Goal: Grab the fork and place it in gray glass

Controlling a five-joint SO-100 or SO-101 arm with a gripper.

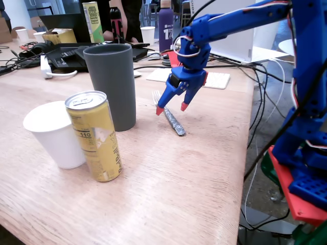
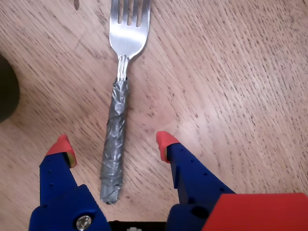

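Two red-tipped fingers of the blue gripper (image 2: 111,143) are spread wide and hold nothing; they are seen in the wrist view on either side of the small silver metal fork with its crinkled tape-wrapped handle (image 2: 115,139). The fork lies flat on the pale wooden table (image 1: 179,178), just to the right of the tall matte dark-gray tumbler (image 1: 113,84) in the fixed view, with its tines pointing away from the gripper. The handle is seen nearer the left fingertip than the right, so an off-centre closure is judged possible: the fork could be pushed sideways or pivoted on the wood instead of being pinched. The flat, thin handle could also be missed if the fingertips are closed too high. A yellow drink can (image 1: 95,135) and a short white paper cup (image 1: 53,133) stand in front of the tumbler, and could be knocked during the carry.
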